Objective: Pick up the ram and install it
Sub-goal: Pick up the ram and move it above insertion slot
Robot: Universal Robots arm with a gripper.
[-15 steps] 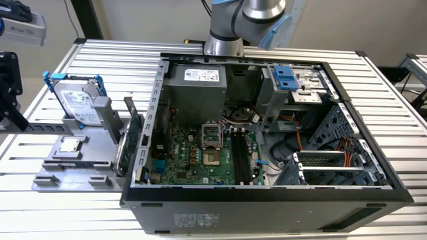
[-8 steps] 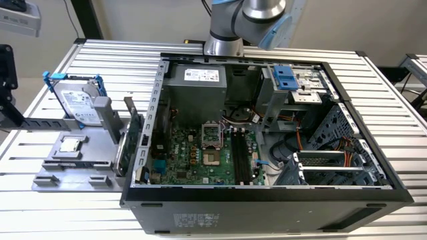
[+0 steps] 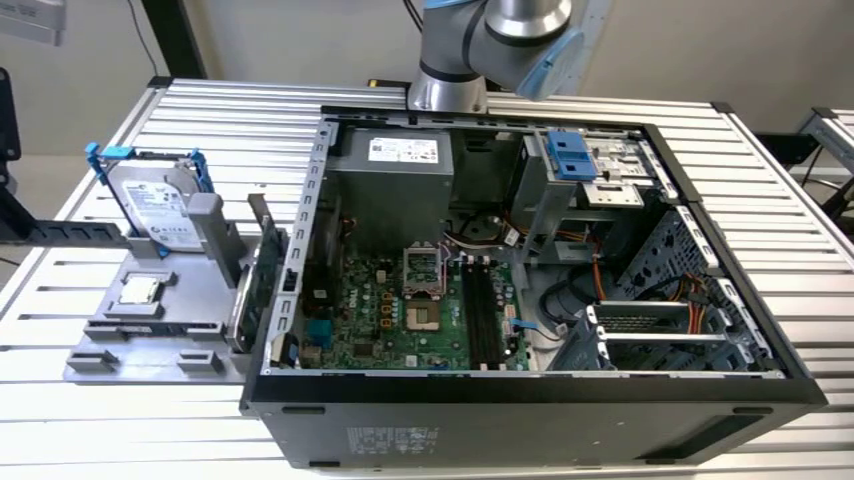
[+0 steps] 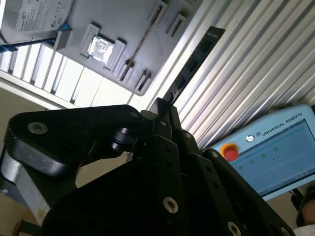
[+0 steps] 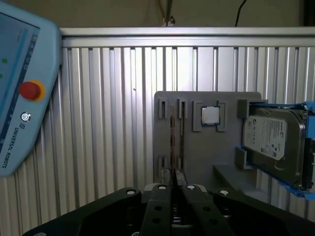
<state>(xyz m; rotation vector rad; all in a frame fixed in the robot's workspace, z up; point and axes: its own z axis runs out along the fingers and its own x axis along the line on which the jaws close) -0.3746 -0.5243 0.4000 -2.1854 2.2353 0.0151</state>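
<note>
My gripper (image 4: 161, 105) (image 5: 173, 186) hangs high over the slatted table, its dark fingers closed together. From between the fingertips a long, thin, dark stick runs outward, the ram (image 4: 194, 61). In the first wrist view the ram (image 5: 173, 142) shows edge-on as a thin line over the grey parts fixture (image 5: 226, 162). In the exterior view the open computer case (image 3: 534, 390) lies on the table. Its motherboard (image 3: 387, 315) carries long black memory slots (image 3: 483, 310). The arm's base (image 3: 447, 85) stands behind the case.
The grey fixture (image 3: 147, 320) to the exterior view's left of the case holds a hard drive (image 3: 158, 205) in a blue frame, a small square chip (image 3: 138, 291) and an upright green card (image 3: 276, 290). A teach pendant (image 4: 275, 152) (image 5: 19, 83) lies on the table beside the fixture.
</note>
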